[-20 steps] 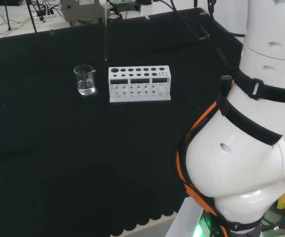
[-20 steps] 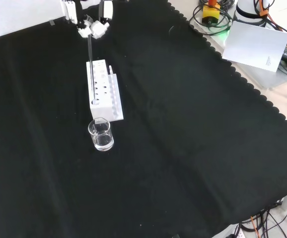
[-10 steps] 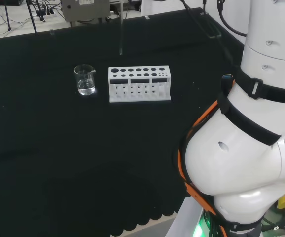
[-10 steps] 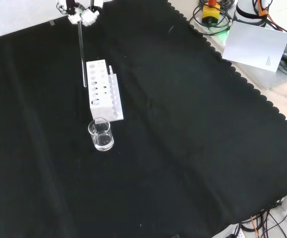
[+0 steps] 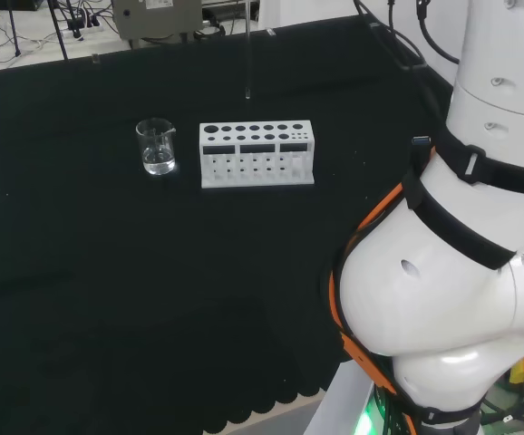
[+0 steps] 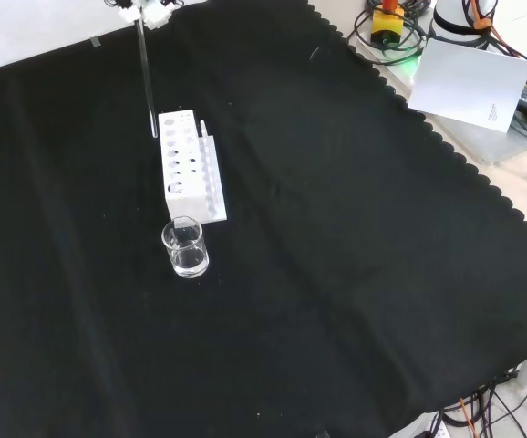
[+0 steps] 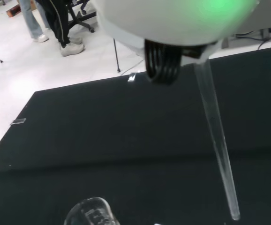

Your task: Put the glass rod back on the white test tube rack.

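The small glass beaker left of center in the front view holds a little clear liquid. The white test tube rack just above it has empty holes. The glass rod hangs upright above the rack's far end, pinched by the hand at the top edge.

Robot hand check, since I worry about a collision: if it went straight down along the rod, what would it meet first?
Probably the white test tube rack: the glass rod hangs upright from the robot hand, its tip near the rack's far end, though depth is unclear.
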`<state>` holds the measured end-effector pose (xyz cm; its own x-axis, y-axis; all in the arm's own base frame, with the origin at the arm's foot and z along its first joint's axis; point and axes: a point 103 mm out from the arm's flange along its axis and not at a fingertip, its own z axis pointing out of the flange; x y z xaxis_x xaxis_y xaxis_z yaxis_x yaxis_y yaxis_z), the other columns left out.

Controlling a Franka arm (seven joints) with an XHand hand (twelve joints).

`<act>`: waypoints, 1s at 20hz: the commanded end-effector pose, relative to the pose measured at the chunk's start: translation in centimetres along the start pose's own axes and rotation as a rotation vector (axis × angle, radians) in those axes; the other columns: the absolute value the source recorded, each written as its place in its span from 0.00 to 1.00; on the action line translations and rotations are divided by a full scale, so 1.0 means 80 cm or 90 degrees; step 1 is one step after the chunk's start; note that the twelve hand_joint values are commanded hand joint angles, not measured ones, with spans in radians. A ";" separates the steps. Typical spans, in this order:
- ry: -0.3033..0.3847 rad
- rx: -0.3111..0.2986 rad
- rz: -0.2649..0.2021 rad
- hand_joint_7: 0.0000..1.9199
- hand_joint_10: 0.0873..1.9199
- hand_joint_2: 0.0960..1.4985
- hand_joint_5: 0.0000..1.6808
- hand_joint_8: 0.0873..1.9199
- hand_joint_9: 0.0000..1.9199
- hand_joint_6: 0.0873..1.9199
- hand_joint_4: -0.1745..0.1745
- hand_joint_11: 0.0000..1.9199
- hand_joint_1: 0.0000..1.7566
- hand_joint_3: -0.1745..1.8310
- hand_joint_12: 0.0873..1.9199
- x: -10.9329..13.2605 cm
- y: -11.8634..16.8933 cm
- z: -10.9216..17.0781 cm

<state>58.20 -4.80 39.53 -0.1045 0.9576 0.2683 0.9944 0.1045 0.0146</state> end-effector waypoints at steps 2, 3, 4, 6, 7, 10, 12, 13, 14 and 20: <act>-0.009 -0.011 0.023 0.73 0.29 0.33 0.78 0.37 0.90 0.17 0.00 0.73 0.76 0.48 0.53 -0.023 -0.016 -0.014; -0.009 -0.012 0.025 0.73 0.29 0.33 0.78 0.37 0.90 0.17 0.00 0.73 0.76 0.48 0.53 -0.025 -0.018 -0.015; -0.010 -0.013 0.029 0.73 0.29 0.33 0.78 0.37 0.90 0.17 0.00 0.73 0.76 0.48 0.53 -0.029 -0.022 -0.017; -0.012 -0.016 0.034 0.73 0.29 0.33 0.78 0.37 0.90 0.17 0.00 0.73 0.76 0.48 0.53 -0.035 -0.029 -0.021; -0.011 -0.017 0.037 0.73 0.29 0.33 0.78 0.37 0.90 0.17 0.00 0.73 0.76 0.48 0.53 -0.038 -0.032 -0.023; -0.009 -0.021 0.043 0.73 0.29 0.33 0.78 0.37 0.90 0.17 0.00 0.73 0.76 0.48 0.53 -0.043 -0.038 -0.027; -0.011 -0.016 0.044 0.73 0.29 0.33 0.78 0.37 0.90 0.16 0.00 0.73 0.76 0.48 0.53 -0.044 -0.039 -0.026; -0.009 -0.017 0.044 0.73 0.29 0.33 0.78 0.37 0.90 0.16 0.00 0.73 0.76 0.48 0.53 -0.044 -0.040 -0.026; -0.006 -0.019 0.043 0.73 0.29 0.33 0.78 0.37 0.90 0.16 0.00 0.73 0.76 0.48 0.53 -0.045 -0.041 -0.027; -0.002 -0.026 0.044 0.73 0.29 0.33 0.78 0.37 0.90 0.16 0.00 0.73 0.76 0.48 0.53 -0.047 -0.063 -0.026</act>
<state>55.29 -9.46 40.67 -0.0331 0.9658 0.2570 0.9992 0.0267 0.0286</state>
